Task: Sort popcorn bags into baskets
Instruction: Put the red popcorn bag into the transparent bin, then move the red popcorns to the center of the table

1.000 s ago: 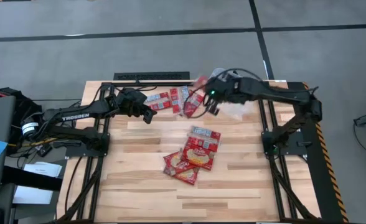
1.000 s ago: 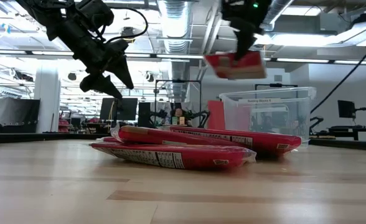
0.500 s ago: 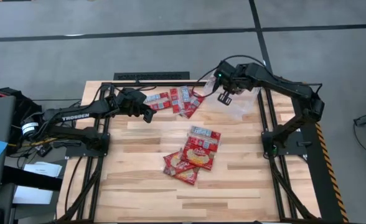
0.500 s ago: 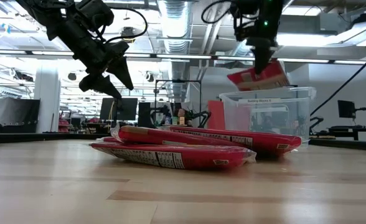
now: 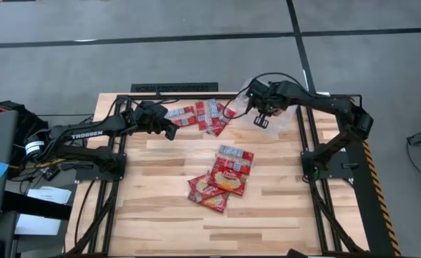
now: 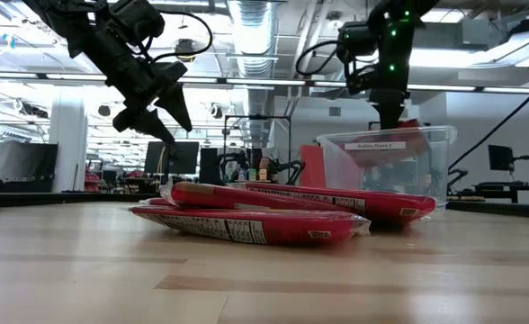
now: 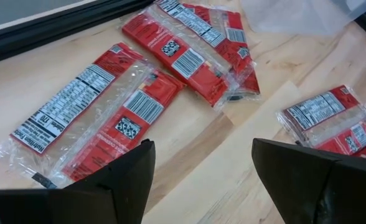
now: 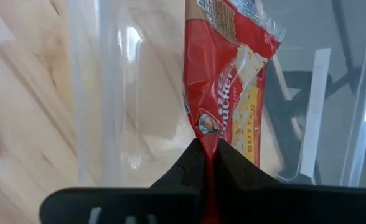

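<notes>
Right pincer holds a popcorn bag over the tub; left pincer waits open.

From the high view I see my right pincer (image 5: pixel 263 115) near the counter's (image 5: pixel 160 215) far edge, right of the middle, above the clear tub (image 5: pixel 286 115); my left pincer (image 5: pixel 172 132) hovers near the far edge beside a row of red bags (image 5: pixel 200 116), and another pile of bags (image 5: pixel 225 178) lies mid-counter. In the low view the right pincer (image 6: pixel 392 117) sits right at the tub's (image 6: pixel 386 166) rim, the left pincer (image 6: pixel 161 115) hangs high with its fingers spread, and the pile (image 6: pixel 264 216) lies in front. My left wrist view shows parted fingers (image 7: pixel 130 180) above bags (image 7: pixel 102 115) lying barcode-side up. My right wrist view shows closed fingers (image 8: pixel 189 171) pinching one bag (image 8: pixel 229 81), which hangs inside the tub walls (image 8: pixel 102 93).
</notes>
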{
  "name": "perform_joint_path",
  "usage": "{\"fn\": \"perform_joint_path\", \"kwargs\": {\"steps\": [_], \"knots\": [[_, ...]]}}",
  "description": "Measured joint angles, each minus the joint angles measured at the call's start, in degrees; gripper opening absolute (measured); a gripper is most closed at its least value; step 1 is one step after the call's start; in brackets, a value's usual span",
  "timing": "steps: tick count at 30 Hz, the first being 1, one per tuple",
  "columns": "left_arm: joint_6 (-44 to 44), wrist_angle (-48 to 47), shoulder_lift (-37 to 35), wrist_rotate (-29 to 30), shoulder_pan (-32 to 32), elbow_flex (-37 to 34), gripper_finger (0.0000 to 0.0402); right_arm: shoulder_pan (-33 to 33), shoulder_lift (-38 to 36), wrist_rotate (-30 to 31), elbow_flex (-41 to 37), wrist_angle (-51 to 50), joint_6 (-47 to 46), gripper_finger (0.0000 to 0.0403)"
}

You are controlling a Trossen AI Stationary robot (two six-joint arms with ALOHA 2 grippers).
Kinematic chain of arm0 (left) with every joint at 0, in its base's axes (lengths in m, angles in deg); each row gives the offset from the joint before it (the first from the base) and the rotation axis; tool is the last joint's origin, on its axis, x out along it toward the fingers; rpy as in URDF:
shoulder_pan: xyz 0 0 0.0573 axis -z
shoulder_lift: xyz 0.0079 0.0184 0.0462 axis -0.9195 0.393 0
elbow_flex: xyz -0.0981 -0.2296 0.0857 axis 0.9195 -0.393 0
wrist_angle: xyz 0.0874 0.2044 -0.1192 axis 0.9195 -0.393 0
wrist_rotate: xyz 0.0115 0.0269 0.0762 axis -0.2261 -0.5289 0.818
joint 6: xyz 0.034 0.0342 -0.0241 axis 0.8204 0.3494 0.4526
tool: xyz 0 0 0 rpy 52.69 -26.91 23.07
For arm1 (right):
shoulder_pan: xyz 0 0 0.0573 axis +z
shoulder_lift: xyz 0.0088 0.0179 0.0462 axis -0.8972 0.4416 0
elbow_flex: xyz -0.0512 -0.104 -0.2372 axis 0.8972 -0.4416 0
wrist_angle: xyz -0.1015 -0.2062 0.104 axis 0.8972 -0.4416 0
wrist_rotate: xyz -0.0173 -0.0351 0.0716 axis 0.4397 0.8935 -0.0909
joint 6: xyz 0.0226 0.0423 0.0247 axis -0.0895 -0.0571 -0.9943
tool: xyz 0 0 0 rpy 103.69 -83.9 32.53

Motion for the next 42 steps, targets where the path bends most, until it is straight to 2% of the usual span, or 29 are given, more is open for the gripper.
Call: {"fn": "perform_joint_path", "kwargs": {"steps": [6, 18, 22, 26, 30, 32, 35, 38, 42], "knots": [[-0.31, -0.01, 0.0, 0.07, 0.0, 0.0, 0.0255, -3.75, -0.08, -6.5, 0.0, 2.65, 2.1, 0.0034], [-0.33, -0.04, 0.0, 0.09, 0.0, 0.0, 0.0255, -6.32, -0.08, -6.08, 0.0, 4.16, 4.17, 0.0176], [-0.25, -0.04, 0.0, 0.11, 0.01, 0.0, 0.0255, -5.22, -0.56, -6.2, 0.79, 3.57, 3.44, 0.0208], [-0.28, -0.07, 0.0, 0.09, 0.01, 0.0, 0.0255, -1.34, -0.54, -10.93, 4.17, 4.6, 1.04, 0.0219], [-0.29, -0.07, 0.0, 0.09, 0.01, 0.0, 0.0255, 7.06, 0.06, -13.28, 6.62, 12.04, -1.84, 0.0219], [-0.31, -0.07, 0.0, 0.09, 0.0, 0.0, 0.0255, 12.0, 0.27, -11.89, 6.65, 18.42, -1.29, 0.0215], [-0.3, -0.07, 0.0, 0.07, 0.01, 0.0, 0.0255, 18.52, 3.5, -5.63, 6.6, 29.61, 1.91, 0.0208], [-0.28, -0.15, 0.0, -0.45, -0.02, 0.0, 0.0255, 21.6, 8.66, -4.23, 7.28, 36.41, 5.33, 0.0204], [0.74, -0.35, 0.0, -2.85, -0.43, 0.0, 0.0255, 22.36, 17.39, -3.01, 10.83, 37.27, 6.87, 0.0204]]}}
